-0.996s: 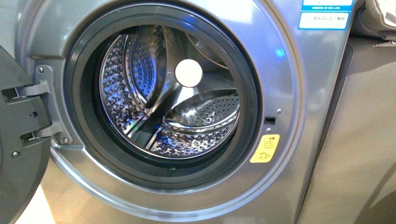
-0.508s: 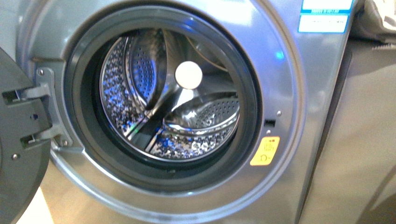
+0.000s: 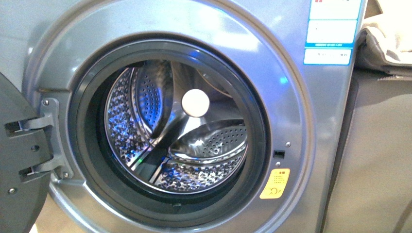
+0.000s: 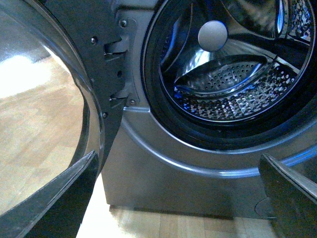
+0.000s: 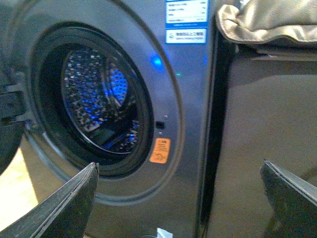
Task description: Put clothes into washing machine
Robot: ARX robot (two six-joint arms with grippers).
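The silver-grey washing machine (image 3: 301, 121) fills the front view with its door (image 3: 19, 160) swung open to the left. Inside the dark gasket (image 3: 82, 145), the perforated steel drum (image 3: 141, 145) shows only bare metal and a white hub. The clothes are out of view. My left gripper (image 4: 177, 163) is open and empty, low in front of the machine (image 4: 163, 173) below the porthole. My right gripper (image 5: 179, 168) is also open and empty, facing the machine's right edge (image 5: 188, 148) near the orange sticker (image 5: 160, 150). Neither gripper shows in the front view.
A beige-cream cloth (image 3: 388, 39) lies on top of a grey-brown cabinet (image 3: 374, 155) right of the machine. The open door (image 4: 74, 74) stands left of the porthole, over pale wooden floor (image 4: 29, 124). Blue-white labels (image 3: 330, 34) sit at the machine's top right.
In the front view the porthole and sticker now sit lower, and more of the labels and beige cloth show. Nothing was taken hold of.
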